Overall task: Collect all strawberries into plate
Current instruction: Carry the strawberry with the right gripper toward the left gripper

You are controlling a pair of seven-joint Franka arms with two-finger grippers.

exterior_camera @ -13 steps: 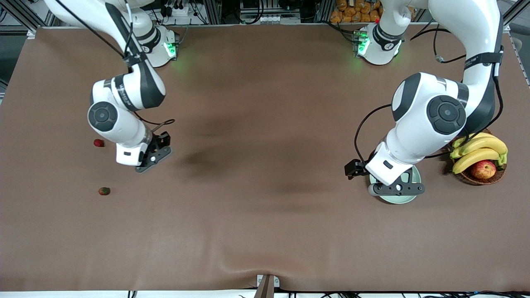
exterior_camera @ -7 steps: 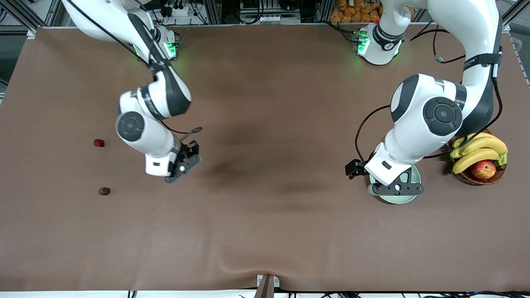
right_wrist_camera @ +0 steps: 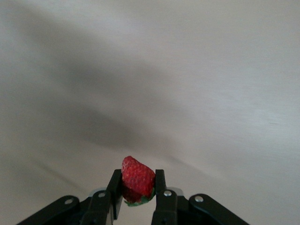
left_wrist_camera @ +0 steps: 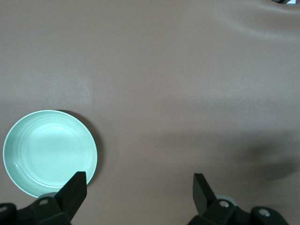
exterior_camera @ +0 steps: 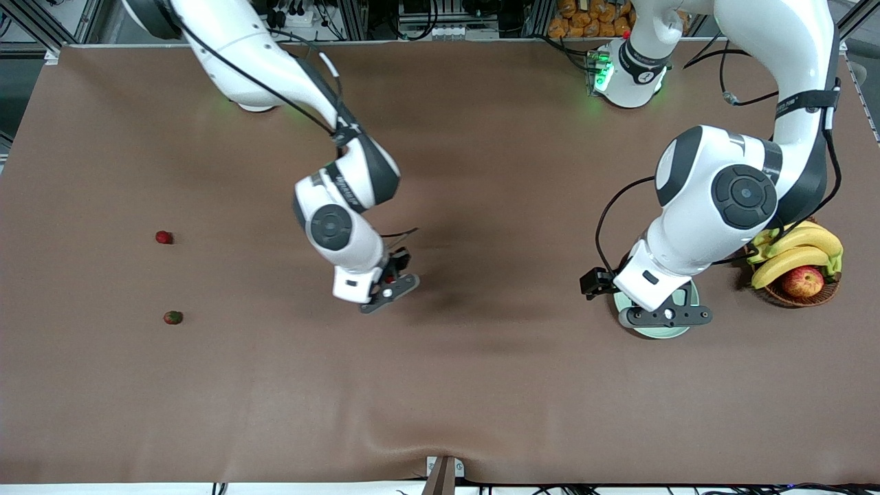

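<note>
Right claw [right_wrist_camera: 136,194] gripping strawberry [right_wrist_camera: 137,178]

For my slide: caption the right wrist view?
Right claw shut on a strawberry, carried above the bare brown table.

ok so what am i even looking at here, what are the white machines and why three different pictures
They are two robot arms at a brown table. The big picture looks down from a high camera facing them. The other two come from small cameras on each arm's wrist, looking past its hand.

The right hand is up over the middle of the table, shut on a strawberry; its wrist view shows the berry pinched between the fingers. The left hand hangs open over a pale green plate, which is empty in its wrist view.

Two more strawberries lie at the right arm's end of the table: a red one and, nearer the front camera, a greenish one. Beside the plate stands a basket with bananas and an apple.
</note>
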